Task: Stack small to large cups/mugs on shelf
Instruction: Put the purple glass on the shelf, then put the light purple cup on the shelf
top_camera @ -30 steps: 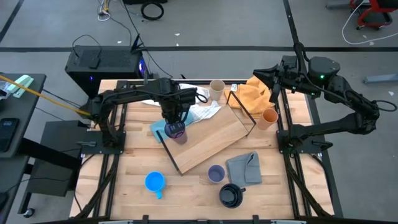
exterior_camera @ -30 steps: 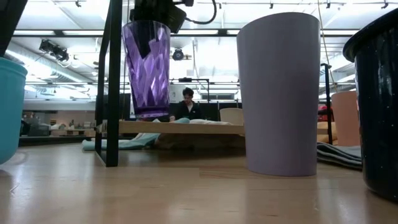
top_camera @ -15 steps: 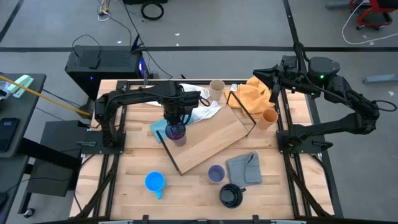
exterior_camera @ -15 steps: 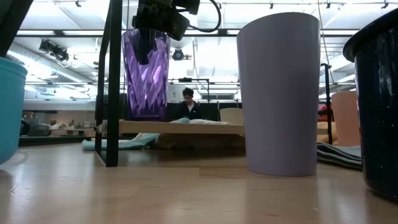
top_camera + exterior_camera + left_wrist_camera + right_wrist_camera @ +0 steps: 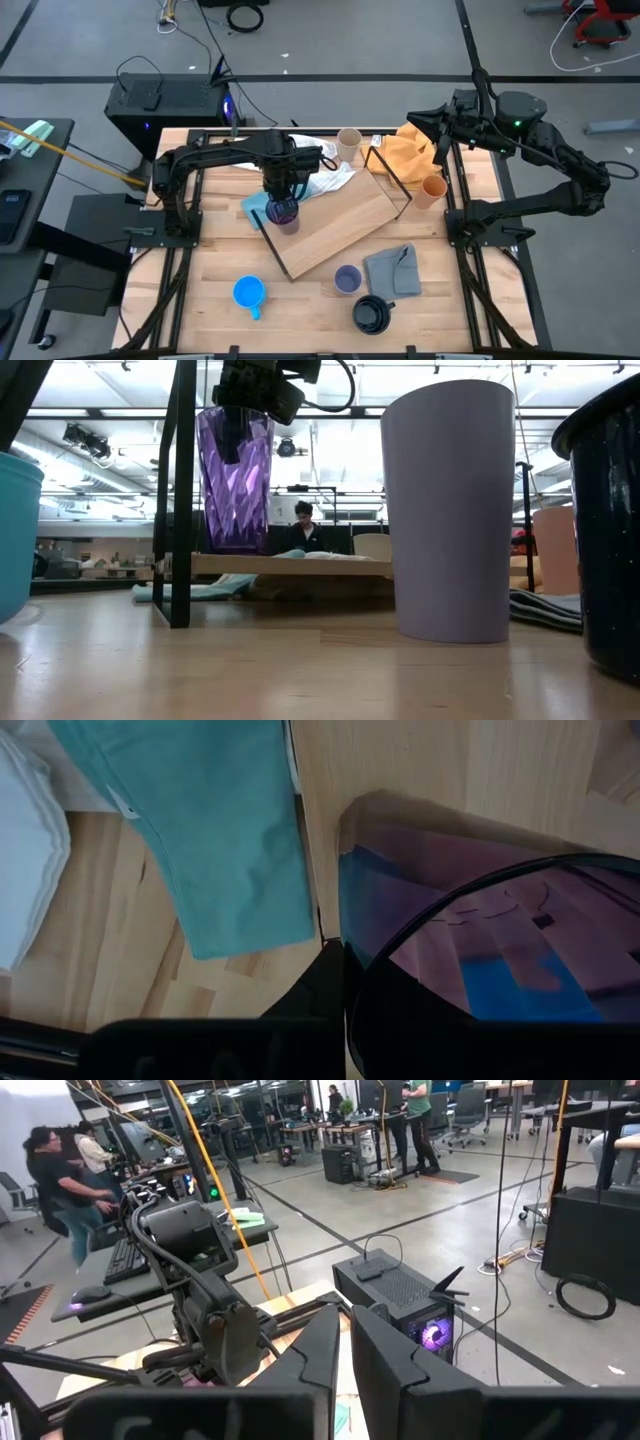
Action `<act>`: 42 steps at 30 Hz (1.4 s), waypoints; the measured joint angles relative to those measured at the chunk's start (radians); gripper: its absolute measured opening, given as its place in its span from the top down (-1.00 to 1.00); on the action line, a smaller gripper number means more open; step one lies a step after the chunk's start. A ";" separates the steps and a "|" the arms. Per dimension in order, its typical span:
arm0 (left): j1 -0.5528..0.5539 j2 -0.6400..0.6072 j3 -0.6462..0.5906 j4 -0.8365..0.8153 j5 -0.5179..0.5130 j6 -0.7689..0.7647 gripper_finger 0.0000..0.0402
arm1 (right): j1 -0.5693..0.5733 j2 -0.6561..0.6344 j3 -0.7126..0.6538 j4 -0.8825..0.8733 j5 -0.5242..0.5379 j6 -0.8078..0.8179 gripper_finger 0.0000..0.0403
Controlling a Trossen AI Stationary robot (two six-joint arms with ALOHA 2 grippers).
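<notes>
The dark purple tumbler (image 5: 284,212) stands upright at the left end of the shelf (image 5: 340,225), a light-wood board with black rods. My left gripper (image 5: 283,195) hangs over it, shut on its rim. In the low view the tumbler (image 5: 235,480) has its base at the board (image 5: 290,565). On the table near the front are the lavender cup (image 5: 347,279), black mug (image 5: 372,314) and blue mug (image 5: 248,292). The beige cup (image 5: 348,143) and orange cup (image 5: 433,188) stand at the back and right. My right gripper (image 5: 345,1350) waits shut, high over the table's far right. My left gripper pinches the tumbler's rim (image 5: 352,988) between its two fingers. One finger (image 5: 320,980) is outside the wall; the other is hidden inside the cup. The fingers come from above, pointing down. The tumbler stands upright below them, its base on the shelf board.
A teal cloth (image 5: 255,207) and a white cloth (image 5: 325,180) lie beside the shelf's left end. A grey cloth (image 5: 393,268) lies by the lavender cup, and an orange cloth (image 5: 410,150) sits at the far right. People show in the room beyond.
The tumbler hung slightly tilted just above the shelf. It has since straightened and sunk a little onto the board, with my left gripper still shut on its rim. Over the last half second nothing has moved.
</notes>
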 joint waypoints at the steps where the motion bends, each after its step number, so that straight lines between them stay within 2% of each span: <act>1: 0.000 0.000 0.000 0.000 0.000 0.000 0.94 | 0.000 0.000 0.000 0.000 0.000 0.000 0.81; 16: 0.000 0.000 0.000 0.000 -0.004 0.000 0.87 | 0.000 0.000 0.000 -0.002 0.000 0.000 0.81; 42: 0.000 -0.001 0.000 0.000 -0.003 0.003 0.40 | 0.000 0.000 0.000 -0.003 0.000 0.000 0.81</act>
